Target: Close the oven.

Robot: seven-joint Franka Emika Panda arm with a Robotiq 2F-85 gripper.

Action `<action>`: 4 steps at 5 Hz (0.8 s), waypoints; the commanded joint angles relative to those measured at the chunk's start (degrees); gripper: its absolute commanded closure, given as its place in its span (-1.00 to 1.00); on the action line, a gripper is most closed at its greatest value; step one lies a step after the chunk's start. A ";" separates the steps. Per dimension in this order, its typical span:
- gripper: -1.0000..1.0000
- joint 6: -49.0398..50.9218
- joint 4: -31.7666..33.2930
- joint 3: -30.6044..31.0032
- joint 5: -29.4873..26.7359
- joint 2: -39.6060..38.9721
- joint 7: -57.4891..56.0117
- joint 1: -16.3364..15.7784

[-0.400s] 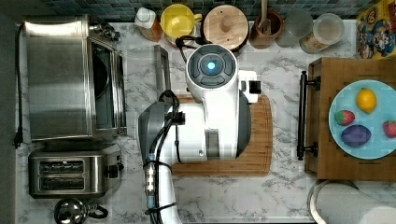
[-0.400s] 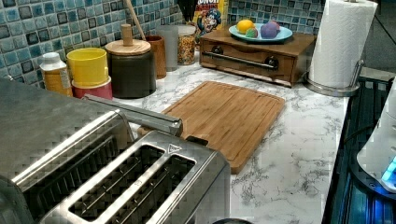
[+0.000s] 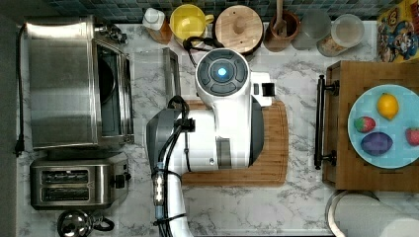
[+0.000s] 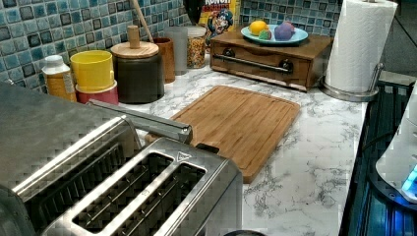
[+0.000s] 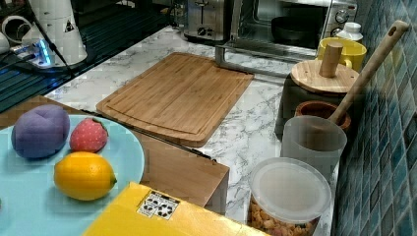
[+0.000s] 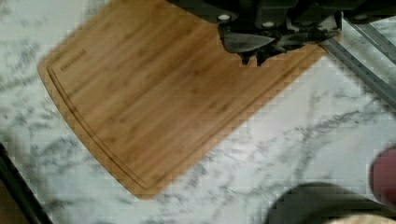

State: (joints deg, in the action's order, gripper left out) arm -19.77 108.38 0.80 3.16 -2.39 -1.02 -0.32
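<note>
Oven (image 3: 74, 81) sits at the top view's left on the marble desk (image 3: 296, 207), a boxy brushed-steel unit just above the two-slot toaster (image 3: 74, 185) in that view. Its glass door (image 3: 153, 74) hangs fully dropped, lying flat out over the desk toward the cutting board (image 3: 276, 143), with the steel bar handle (image 3: 174, 71) along the free edge, near the board's corner. In the right view the dark cavity faces the board with a pan inside.

Judging by its build, the door is stiff, hinged at the bottom, and should swing up with moderate force. The glass is smooth and breakable, so the bar handle or the underside of the front edge looks the better place to push or hook. The handle's long axis runs parallel to the oven front, up and down in the top view, and the door points toward the top view's right.

The gripper (image 6: 256, 55) in the wrist view hovers above the board's edge near the handle, its fingers drawn close together with nothing between them. A lift from beneath the handle would likely need them slid under it first
</note>
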 commanded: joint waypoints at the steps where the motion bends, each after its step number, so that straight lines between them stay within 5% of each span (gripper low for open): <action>1: 1.00 -9.79 -0.64 -2.84 -20.11 -7.04 -39.74 5.34; 4: 1.00 -11.79 -1.41 0.53 -36.08 -13.60 -69.50 5.79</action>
State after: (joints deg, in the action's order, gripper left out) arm -29.77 108.10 -0.16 -29.88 -17.42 -68.21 4.86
